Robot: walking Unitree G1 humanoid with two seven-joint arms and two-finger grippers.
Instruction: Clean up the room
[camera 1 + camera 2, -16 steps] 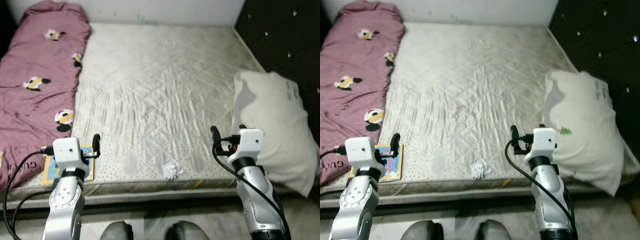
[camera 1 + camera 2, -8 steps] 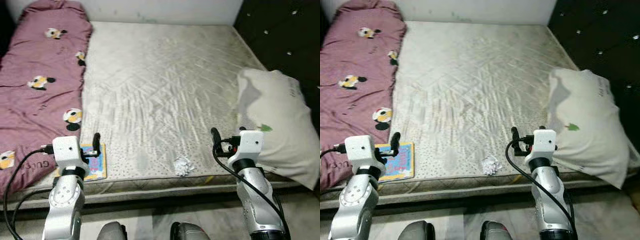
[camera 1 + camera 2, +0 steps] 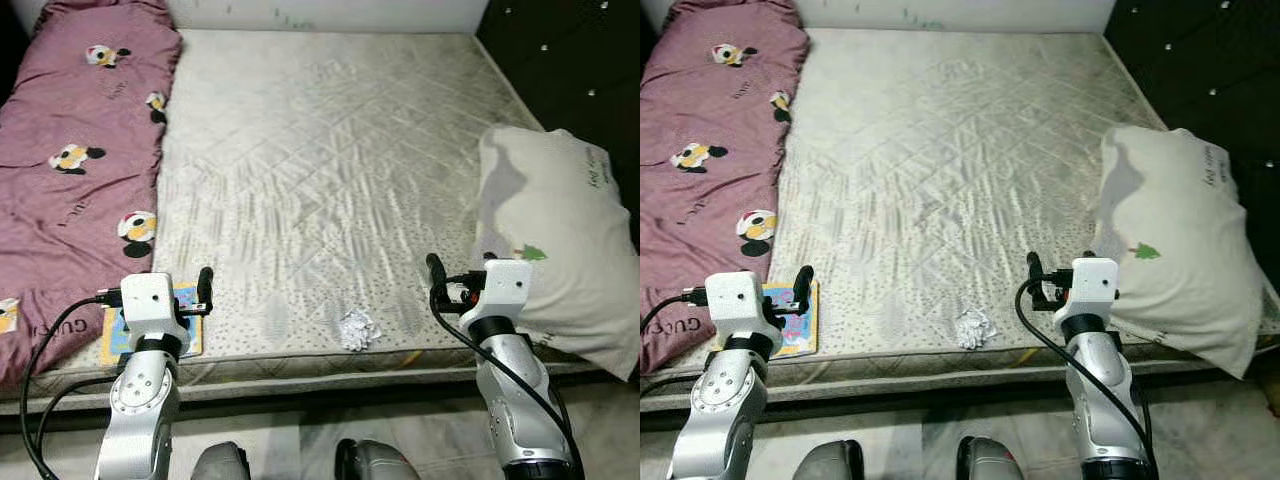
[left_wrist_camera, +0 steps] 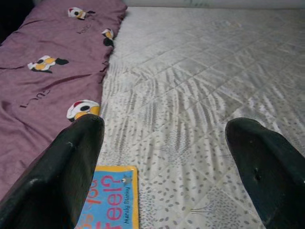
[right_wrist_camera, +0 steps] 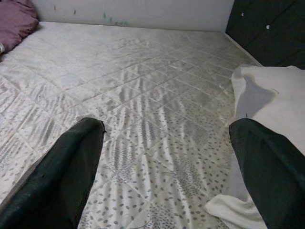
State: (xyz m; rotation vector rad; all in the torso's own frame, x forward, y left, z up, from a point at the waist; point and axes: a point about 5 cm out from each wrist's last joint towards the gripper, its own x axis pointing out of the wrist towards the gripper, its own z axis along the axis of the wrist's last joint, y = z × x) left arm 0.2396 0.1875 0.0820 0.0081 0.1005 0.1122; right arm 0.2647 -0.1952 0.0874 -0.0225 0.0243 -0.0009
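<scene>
**Both arms raised at the side of the bed, nothing in hand**

From my station I had the robot standing at the near edge of a bare quilted mattress (image 3: 330,180). A mauve blanket (image 3: 70,150) printed with cartoon mice lay along the mattress's left side, reaching from the far wall down to the near edge. On the right, a white pillow (image 3: 560,250) with a small green tree mark rested against the dark tufted headboard (image 3: 570,70) and hung a little over the mattress edge.

A crumpled white scrap of paper (image 3: 357,327) sat on the mattress close to the near edge, roughly midway between the two arms. A thin, brightly coloured children's book (image 3: 152,325) lay flat by the near left corner, just beside the blanket's edge.

The left gripper (image 4: 164,176) hovered over that corner with its two black fingers (image 4: 66,176) spread wide and nothing between them; in its wrist view the book's blue cover (image 4: 109,200) showed just beyond the finger on the blanket side. The right gripper (image 5: 167,176) was likewise wide open and empty, held above the mattress near the pillow (image 5: 271,95), whose edge lay next to one finger (image 5: 267,167). Neither gripper touched the paper, the book or the pillow.
</scene>
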